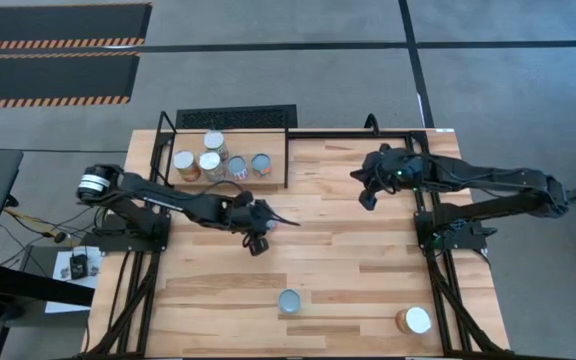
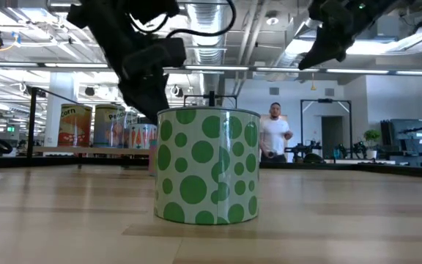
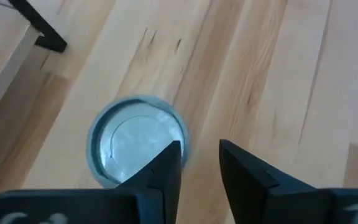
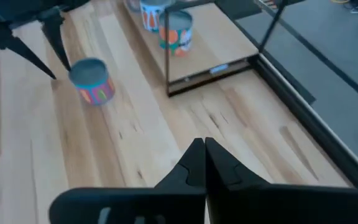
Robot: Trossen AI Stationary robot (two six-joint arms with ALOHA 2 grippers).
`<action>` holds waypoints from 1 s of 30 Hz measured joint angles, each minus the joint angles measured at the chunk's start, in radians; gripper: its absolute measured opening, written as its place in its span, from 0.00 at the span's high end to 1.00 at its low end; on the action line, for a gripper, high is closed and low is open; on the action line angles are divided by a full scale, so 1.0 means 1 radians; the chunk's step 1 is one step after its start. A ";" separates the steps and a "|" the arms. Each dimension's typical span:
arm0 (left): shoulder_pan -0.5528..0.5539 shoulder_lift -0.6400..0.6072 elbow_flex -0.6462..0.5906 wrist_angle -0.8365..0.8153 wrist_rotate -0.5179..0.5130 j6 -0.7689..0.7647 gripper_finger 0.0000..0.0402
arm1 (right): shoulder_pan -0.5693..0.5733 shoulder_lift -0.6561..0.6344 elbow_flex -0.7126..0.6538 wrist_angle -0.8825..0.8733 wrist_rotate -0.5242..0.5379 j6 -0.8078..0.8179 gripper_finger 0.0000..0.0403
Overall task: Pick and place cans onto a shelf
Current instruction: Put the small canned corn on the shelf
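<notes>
Several cans (image 1: 211, 163) stand upright on the shelf (image 1: 273, 182) at the table's far left. My left gripper (image 1: 256, 240) hovers over the table's middle, a little open and empty. Right below it stands a can with a bluish top (image 3: 135, 149), off to one side of the fingers; the right wrist view shows this can's coloured label (image 4: 92, 81). A green-dotted can (image 2: 207, 165) with a bluish top (image 1: 290, 300) stands near the front edge. A white-topped can (image 1: 415, 320) stands at the front right. My right gripper (image 1: 366, 195) is shut and empty, above the table's far right.
The shelf's thin black rod frame (image 4: 166, 62) rises around its board, beside the can under my left gripper. Bare plank table (image 1: 358, 260) lies between the two arms. A person (image 2: 275, 132) stands in the room far behind the table.
</notes>
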 joint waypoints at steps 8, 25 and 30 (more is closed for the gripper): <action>0.005 0.068 0.009 -0.011 -0.026 0.014 0.78 | -0.006 -0.031 0.000 -0.016 0.011 -0.005 0.98; 0.103 -0.047 0.219 -0.229 0.065 -0.040 1.00 | -0.006 -0.027 0.000 -0.010 0.015 -0.001 0.98; 0.185 -0.092 0.466 -0.547 0.025 -0.100 1.00 | -0.005 -0.027 0.000 -0.010 0.015 -0.001 0.98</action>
